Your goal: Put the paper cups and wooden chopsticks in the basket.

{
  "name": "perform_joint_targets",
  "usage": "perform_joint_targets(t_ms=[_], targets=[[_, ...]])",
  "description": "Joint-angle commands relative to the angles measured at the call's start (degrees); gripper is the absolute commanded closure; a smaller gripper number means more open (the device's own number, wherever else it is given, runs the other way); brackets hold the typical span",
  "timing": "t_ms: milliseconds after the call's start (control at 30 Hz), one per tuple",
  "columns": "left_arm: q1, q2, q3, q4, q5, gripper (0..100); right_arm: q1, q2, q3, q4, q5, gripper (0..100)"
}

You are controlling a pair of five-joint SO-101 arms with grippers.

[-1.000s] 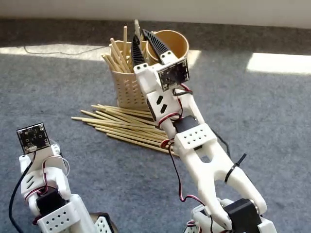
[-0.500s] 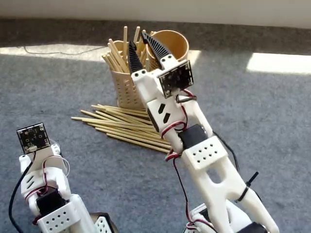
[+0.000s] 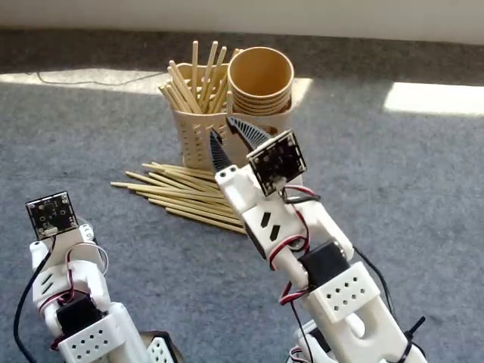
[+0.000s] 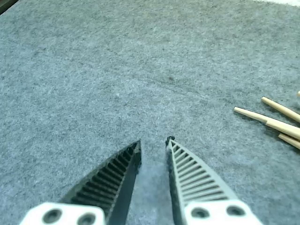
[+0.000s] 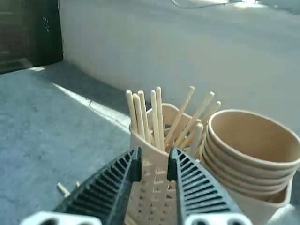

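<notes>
Backed off from over basket [image 3: 198,144]: right gripper [image 3: 221,127], now just before it, jaws narrowly apart, empty, likely freed for next pick | cups [image 3: 261,76] stacked in basket, chopsticks [image 3: 193,87] upright beside them | loose pile [image 3: 189,198] on carpet [image 3: 393,189] by basket | left gripper [image 4: 153,143] narrow, empty, over carpet

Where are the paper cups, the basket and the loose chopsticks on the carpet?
paper cups [image 3: 261,76], high view, inside the top cup.
basket [image 3: 195,140], high view, its slotted side.
loose chopsticks [image 3: 189,195], high view, middle of the pile.
</notes>
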Motion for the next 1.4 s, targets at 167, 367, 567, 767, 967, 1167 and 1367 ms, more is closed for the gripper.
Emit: perform_joint_targets(t_ms=[167, 367, 567, 767, 967, 1167, 1367], targets=[[1.1, 0.0, 1.1, -1.1, -0.5, 91, -6.9, 4.4, 6.5, 4.1, 1.2, 89.0], [1.0, 0.0, 1.1, -1.1, -0.5, 91, -8.9, 19.6, 6.2, 3.8, 1.2, 89.0], [1.0, 0.0, 1.1, -1.1, -0.5, 91, -9.1, 33.8, -0.4, 3.3, 1.4, 89.0], [1.0, -0.3, 1.1, -0.4, -0.5, 91, -9.1, 45.4, -6.0, 3.3, 5.9, 89.0], [1.0, -0.3, 1.1, -0.4, -0.5, 91, -8.7, 53.9, -10.9, 3.3, 6.8, 89.0], [1.1, -0.3, 1.1, -0.4, -0.5, 91, -8.8, 59.1, -12.3, 3.5, 7.0, 91.1], [1.1, -0.3, 1.1, -0.4, -0.5, 91, -9.0, 58.8, -12.4, 11.2, 13.5, 99.3]])
